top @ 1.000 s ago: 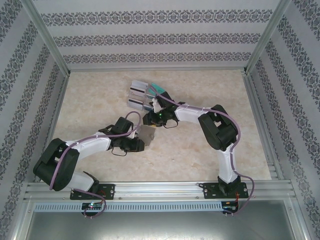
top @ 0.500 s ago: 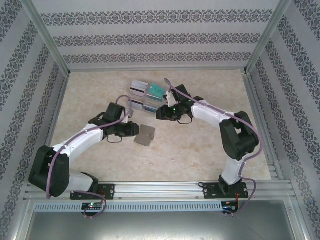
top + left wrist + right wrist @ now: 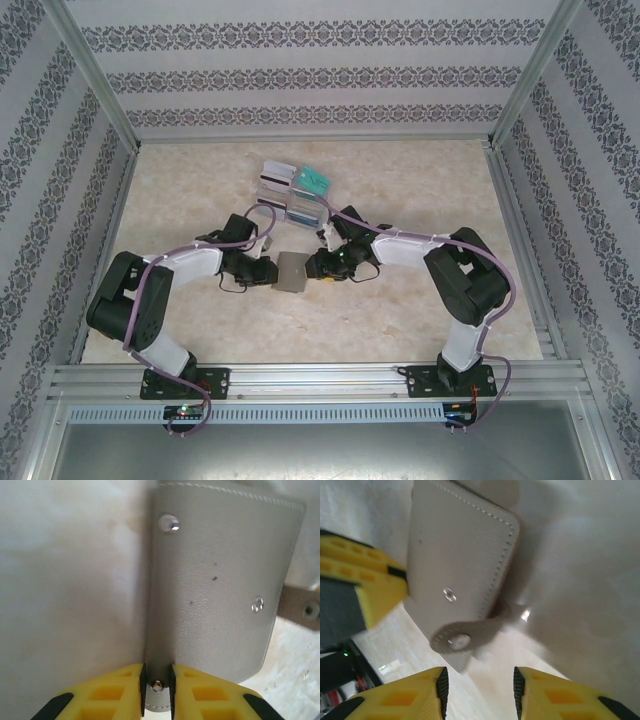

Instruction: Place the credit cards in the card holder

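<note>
Left gripper (image 3: 157,686) pinches the left edge of the card holder (image 3: 215,580), which lies folded shut at mid-frame in the top view. Right gripper (image 3: 478,682) hangs spread just below its snap strap (image 3: 462,641). Opening looks like the step: grip that strap and peel. Credit cards (image 3: 313,180) lie upper centre.

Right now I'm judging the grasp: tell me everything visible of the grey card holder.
The flat pale-grey, leather-look card holder is folded shut, with stitched edges, metal snap studs and an unfastened snap strap. At the beige table's middle, the yellow fingers of the left gripper pinch one edge; the fingers of the right gripper stand open near the strap.
</note>
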